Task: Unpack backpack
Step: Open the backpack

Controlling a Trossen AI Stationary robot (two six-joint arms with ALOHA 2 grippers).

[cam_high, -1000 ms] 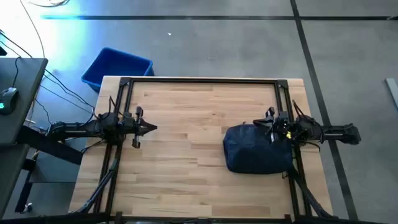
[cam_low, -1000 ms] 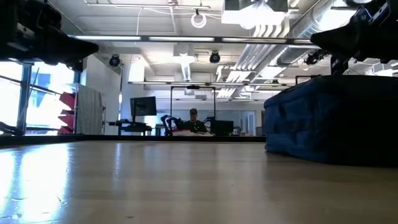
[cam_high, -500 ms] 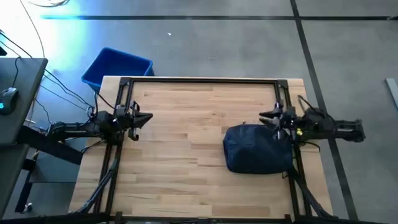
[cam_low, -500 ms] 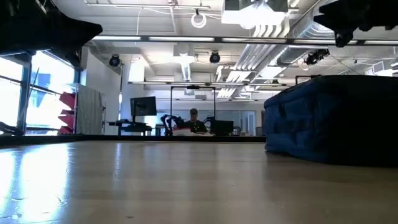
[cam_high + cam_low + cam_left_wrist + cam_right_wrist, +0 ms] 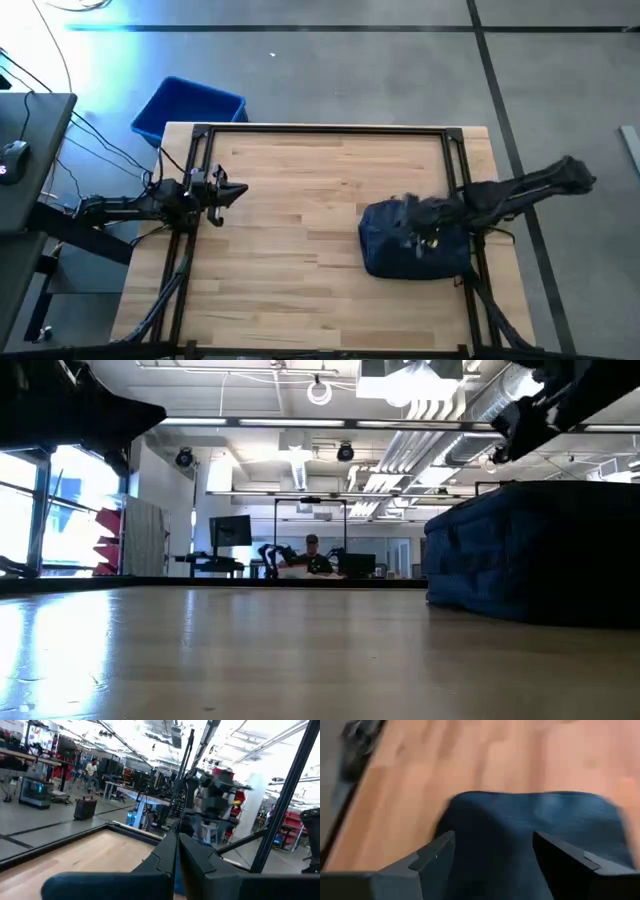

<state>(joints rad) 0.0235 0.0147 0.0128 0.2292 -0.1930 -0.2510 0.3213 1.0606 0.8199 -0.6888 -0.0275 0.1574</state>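
The dark navy backpack (image 5: 412, 242) lies on its side on the wooden table, at the right, and also shows in the low view (image 5: 535, 555). My right gripper (image 5: 492, 851) hovers open just above it, tipped down over its top, with dark fabric below and between the fingers. In the low view the right gripper (image 5: 520, 420) stands clear above the backpack's top. My left gripper (image 5: 238, 190) waits shut in the air at the table's left side, its fingers (image 5: 176, 855) pointing across the table.
A bright blue bin (image 5: 188, 108) stands on the floor beyond the table's far left corner. A black frame (image 5: 320, 128) runs along the table's far edge and down both sides. Bare wood (image 5: 300, 240) lies between the arms. A person (image 5: 312, 553) sits far back in the room.
My right gripper first drew up and back toward the table's right edge, off the backpack's far right part. It then swung out over the backpack toward the table's left and tipped downward. My left gripper shifted a little toward the far edge. The backpack has stayed put.
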